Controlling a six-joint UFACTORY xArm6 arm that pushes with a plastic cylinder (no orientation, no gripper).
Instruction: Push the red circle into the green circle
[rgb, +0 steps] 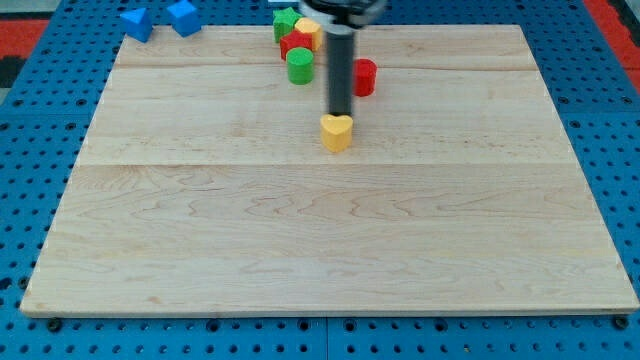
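The red circle stands near the view's top, right of centre. The green circle stands to its left, apart from it. My rod comes down between them, and my tip ends just above the yellow heart block, touching or nearly touching its top edge. The tip is below and left of the red circle and below and right of the green circle.
A cluster sits at the view's top: a green block, a red block and a yellow block. Two blue blocks lie at the top left, by the wooden board's edge.
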